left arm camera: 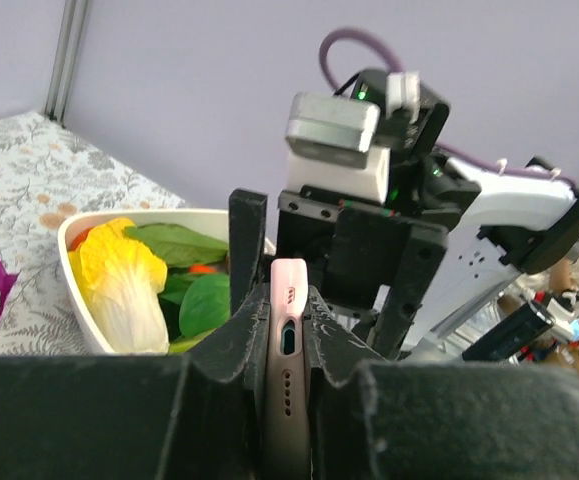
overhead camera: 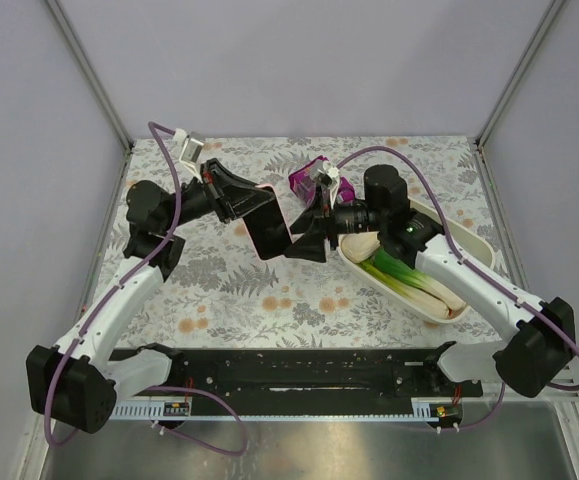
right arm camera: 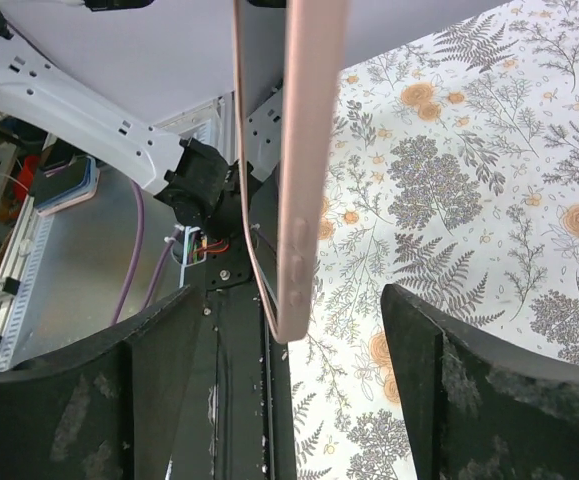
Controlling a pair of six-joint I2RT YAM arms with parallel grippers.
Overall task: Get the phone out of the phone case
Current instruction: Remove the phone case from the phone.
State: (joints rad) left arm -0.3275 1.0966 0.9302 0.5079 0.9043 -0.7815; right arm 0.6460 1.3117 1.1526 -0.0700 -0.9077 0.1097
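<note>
A phone in a pink case (overhead camera: 269,228) is held upright above the table, edge-on to both wrist cameras. My left gripper (overhead camera: 257,212) is shut on it; in the left wrist view the case's bottom edge with port and holes (left arm camera: 288,345) sits clamped between the black fingers (left arm camera: 219,370). My right gripper (overhead camera: 309,240) is open, close to the phone's right side. In the right wrist view the pink side with buttons (right arm camera: 303,200) hangs between the spread fingers (right arm camera: 159,400), touching neither. A thin pink lip (right arm camera: 252,250) stands off the edge there.
A white tub (overhead camera: 469,240) with a leek and greens lies at the right; it also shows in the left wrist view (left arm camera: 69,235). A purple packet (overhead camera: 309,177) lies behind the grippers. The floral cloth (overhead camera: 229,290) covers the table.
</note>
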